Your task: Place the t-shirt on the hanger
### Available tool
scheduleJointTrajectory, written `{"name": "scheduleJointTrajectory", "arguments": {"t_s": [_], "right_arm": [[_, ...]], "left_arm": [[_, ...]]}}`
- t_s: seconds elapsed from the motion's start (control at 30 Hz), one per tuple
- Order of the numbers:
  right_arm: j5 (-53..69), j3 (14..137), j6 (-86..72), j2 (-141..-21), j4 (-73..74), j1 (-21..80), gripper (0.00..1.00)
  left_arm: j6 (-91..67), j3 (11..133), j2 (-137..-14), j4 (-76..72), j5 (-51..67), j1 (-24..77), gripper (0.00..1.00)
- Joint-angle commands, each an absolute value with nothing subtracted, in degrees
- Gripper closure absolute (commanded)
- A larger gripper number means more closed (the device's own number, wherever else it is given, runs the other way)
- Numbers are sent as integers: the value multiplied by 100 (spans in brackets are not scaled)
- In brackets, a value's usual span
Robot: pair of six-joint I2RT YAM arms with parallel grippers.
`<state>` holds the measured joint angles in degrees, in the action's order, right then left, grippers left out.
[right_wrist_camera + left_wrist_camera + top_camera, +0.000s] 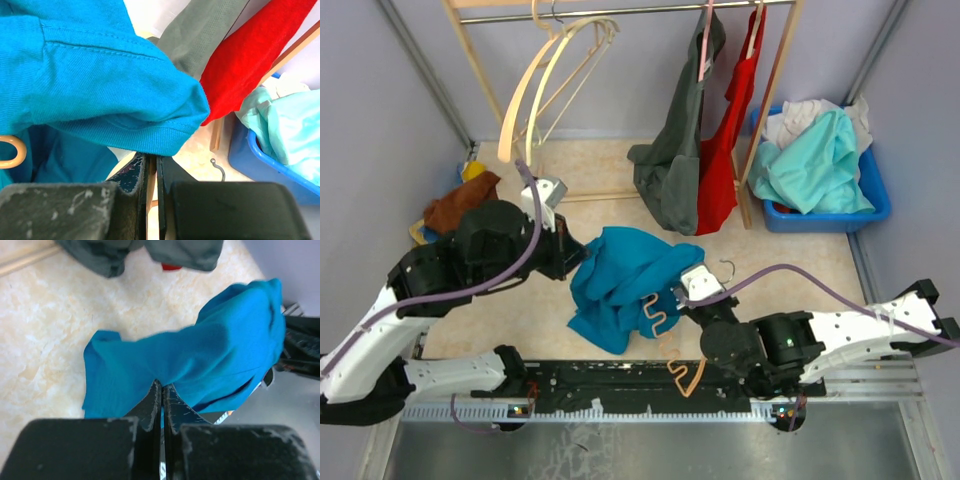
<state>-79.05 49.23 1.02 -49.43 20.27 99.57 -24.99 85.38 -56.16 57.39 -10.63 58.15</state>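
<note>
Clamped in the left tool (162,387): a fold at the left edge of the deep teal-blue short-sleeved cloth t-shirt (625,272), with a sliver of blue visible between the closed jaws. Bunched in a loose heap over the pale marbled table (610,170), between the two arms, and draped across the right tool (151,159) on its far side. Jaws pressed together there too, just under a ribbed hem; cannot tell what is held, whether cloth, hanger or nothing. Poking out from beneath the shirt's near edge: the thin orange clothes hanger with the wavy bottom bar (661,318), its silver hook (725,268) just beside the right tool. Only one end threaded into the garment, by the look of it.

Likely soft, light and limp in handling: sags and folds wherever unsupported, with little risk of damage. Best taken by a seam, at collar, shoulder or hem, for the firmer grip of doubled cloth and for peeling off a single layer to open a way in. Hanger probably stiff but thin, prone to snagging in the folds.
</note>
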Motion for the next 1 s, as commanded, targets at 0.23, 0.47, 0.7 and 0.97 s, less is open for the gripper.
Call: {"name": "scheduleJointTrajectory", "arguments": {"t_s": [0.23,0.47,0.7,0.97], "right_arm": [[-8114,5320,-748,-4818,2709,9913,100],[-7985,5247,-896,-5064,2993,9927,100],[-8063,4924,281,-4909,1547,10103,100],[-8215,4607,1459,-4580,204,10336,100]], "left_arm": [[-1975,10523,-6092,5783,-1208,5836,100],[-1722,11301,-6661,5628,-1192,5836,100],[-1730,11539,-7088,5904,-1536,5836,100],[-1856,11470,-7101,6505,-2830,5828,100]]}}
